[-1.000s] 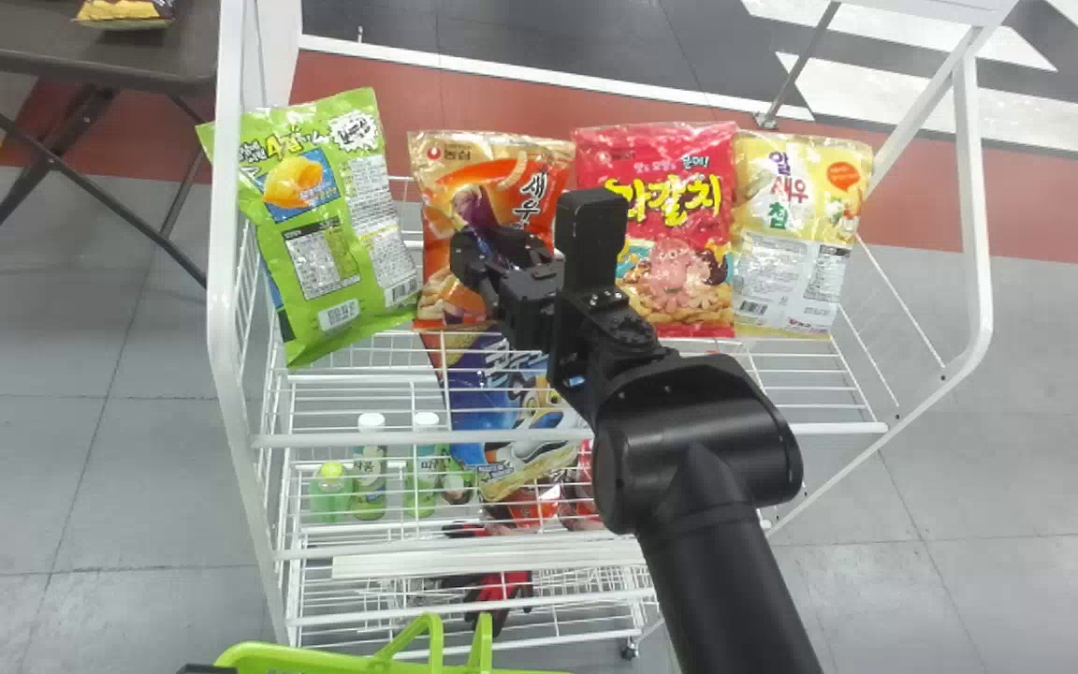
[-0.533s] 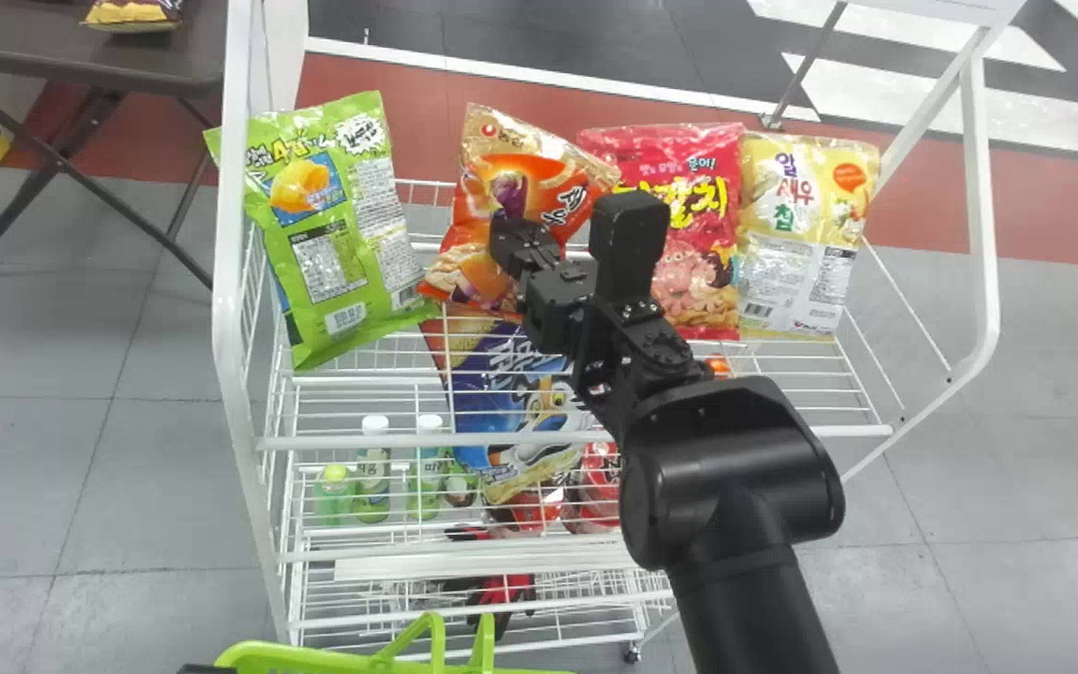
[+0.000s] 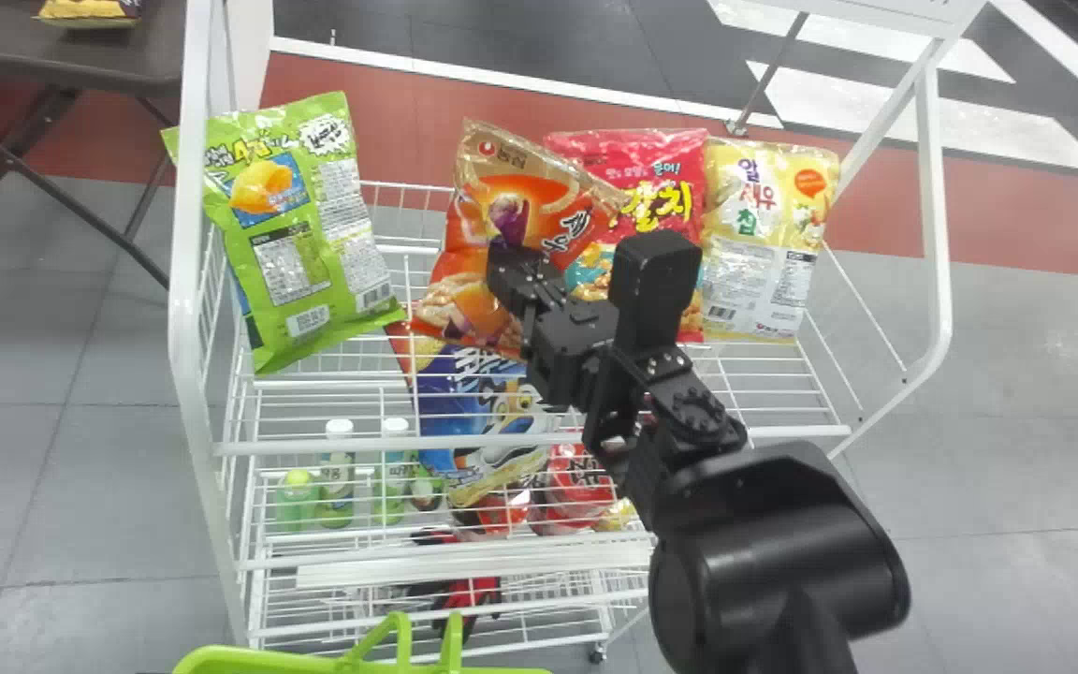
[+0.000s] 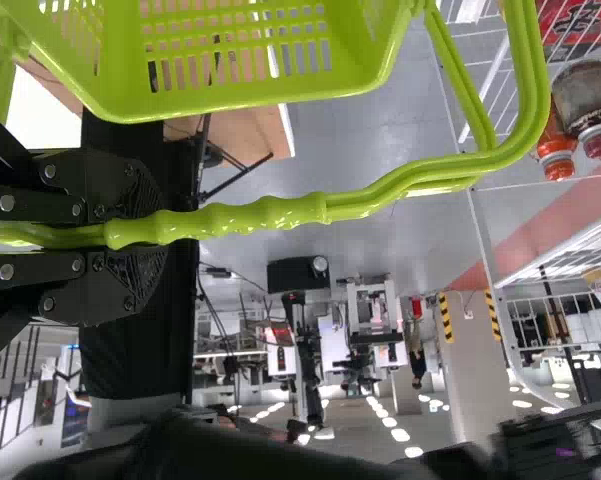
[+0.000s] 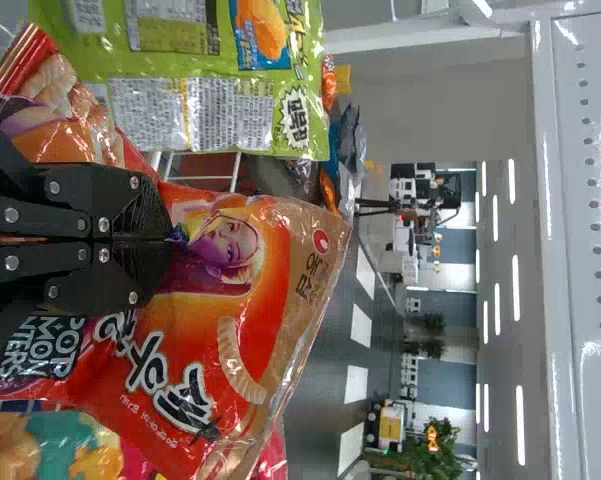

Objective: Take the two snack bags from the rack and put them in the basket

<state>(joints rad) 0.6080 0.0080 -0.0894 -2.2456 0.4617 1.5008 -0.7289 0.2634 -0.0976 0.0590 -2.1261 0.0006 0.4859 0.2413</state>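
Orange, glossy film makes up the tilted snack bag [image 3: 541,192] clamped in the right gripper [image 3: 504,257] over the top of the white rack [image 3: 305,447]. It sits between the green bag [image 3: 282,243] on the left and the pink bag [image 3: 679,178], partly hiding the latter; the yellow bag [image 3: 754,211] is farther right. The left gripper [image 4: 145,235] grips the handle [image 4: 265,213] of the lime basket [image 3: 254,661], near and left.

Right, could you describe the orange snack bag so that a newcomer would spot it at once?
Find the white wire rack, then the row of snack bags along its top. The orange bag is between the green bag and the pink bag. Unlike those neighbours, it is gripped by the robot's right fingers.
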